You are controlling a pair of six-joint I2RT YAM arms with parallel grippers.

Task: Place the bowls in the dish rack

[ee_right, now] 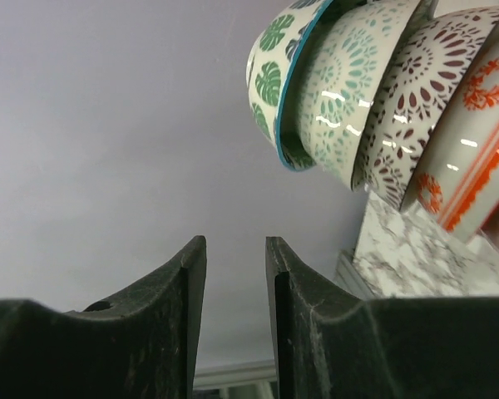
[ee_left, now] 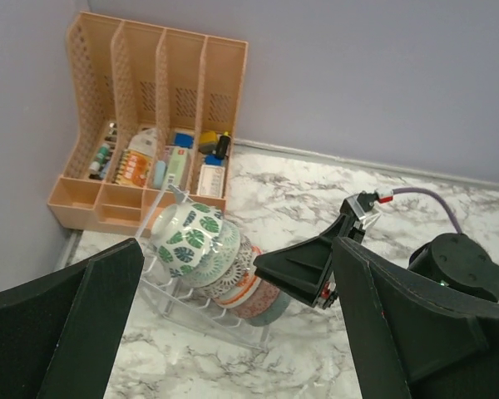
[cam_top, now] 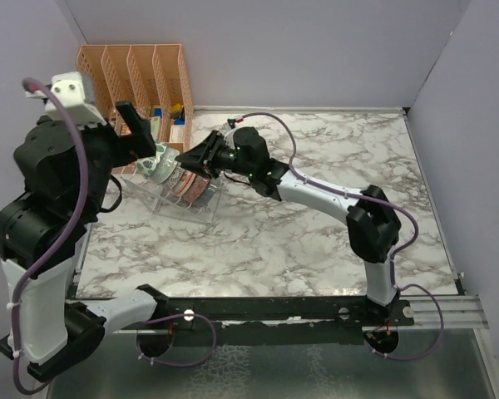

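marble table point(cam_top: 316, 241); racked bowls point(ee_left: 191, 237) overlap; left end effector point(ee_left: 237, 245) wide, right end effector point(ee_right: 235, 245) slit-open, both empty.

No legible text; labels point(ee_left: 135, 169) in the organizer point(ee_left: 226, 83) seem blurred.

Even, bright light; sharp frames, soft shadows.

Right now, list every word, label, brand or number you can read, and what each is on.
No text can be read in any view.
Packets and bottles in the orange file organizer: printed labels, too small and blurred to read.
Bowls in the dish rack: leaf and dot patterns only, no words.
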